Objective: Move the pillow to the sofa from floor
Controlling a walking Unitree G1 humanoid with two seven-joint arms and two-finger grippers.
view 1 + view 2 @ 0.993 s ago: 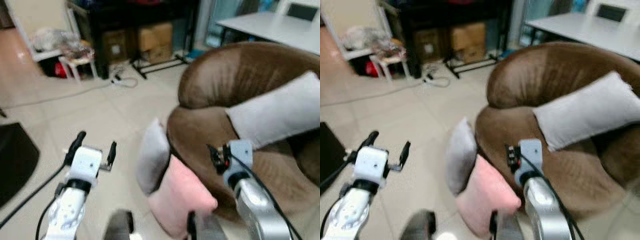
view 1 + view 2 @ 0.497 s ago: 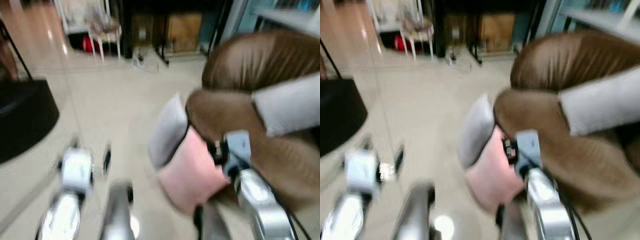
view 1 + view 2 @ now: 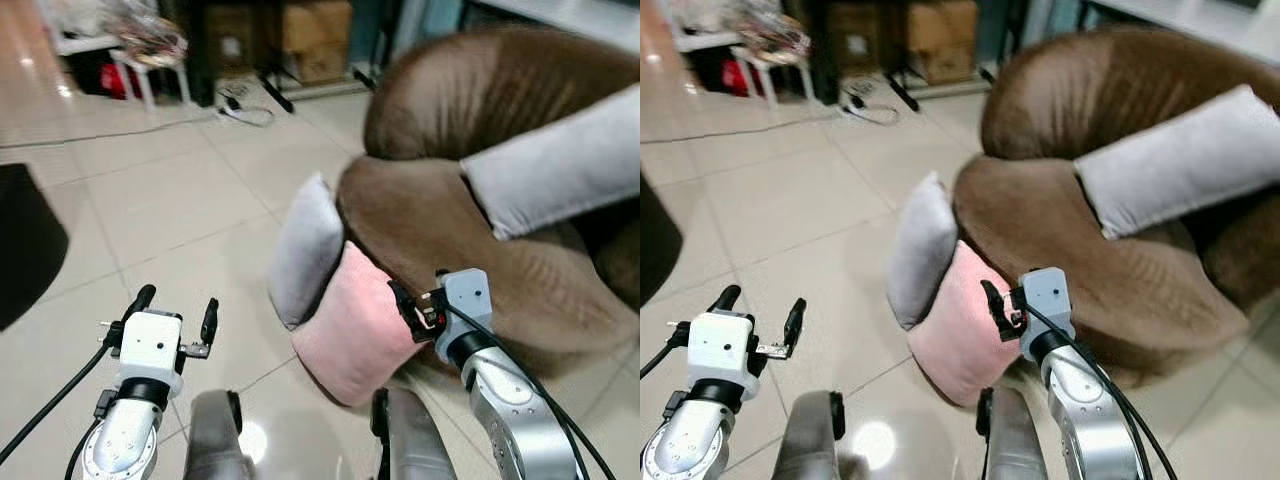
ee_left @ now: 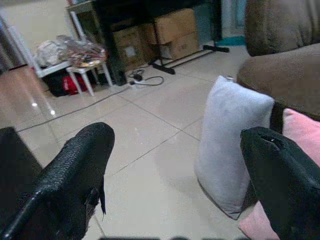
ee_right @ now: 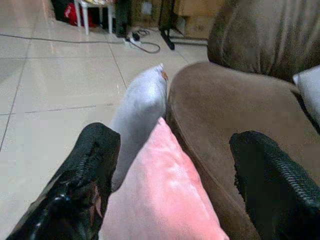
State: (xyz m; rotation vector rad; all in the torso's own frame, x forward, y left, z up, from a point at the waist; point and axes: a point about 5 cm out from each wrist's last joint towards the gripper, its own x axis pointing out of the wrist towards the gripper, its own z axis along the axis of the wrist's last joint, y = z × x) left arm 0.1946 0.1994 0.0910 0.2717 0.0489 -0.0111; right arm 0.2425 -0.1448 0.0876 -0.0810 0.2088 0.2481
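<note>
Evidently nothing is gripped yet: the soft pink square pillow (image 3: 358, 325) is seen just ahead of the right gripper (image 5: 172, 187), fingers spread, on the floor vs. the brown plush sofa (image 3: 480, 230). Left gripper (image 3: 175, 312) is held apart too; pickup & lift remain.

Both silver arms extend forward from the lower edge of the head views, wrists level; the left gripper (image 3: 176, 308) sits at the robot's left, its two black fingers (image 4: 75, 175) spread apart and pointing forward, nothing between them; the right gripper (image 3: 997, 305) is raised slightly higher at the robot's right, its fingers (image 5: 87, 185) likewise parted with nothing clamped between them; a black cable runs along each forearm to the wrist.
</note>
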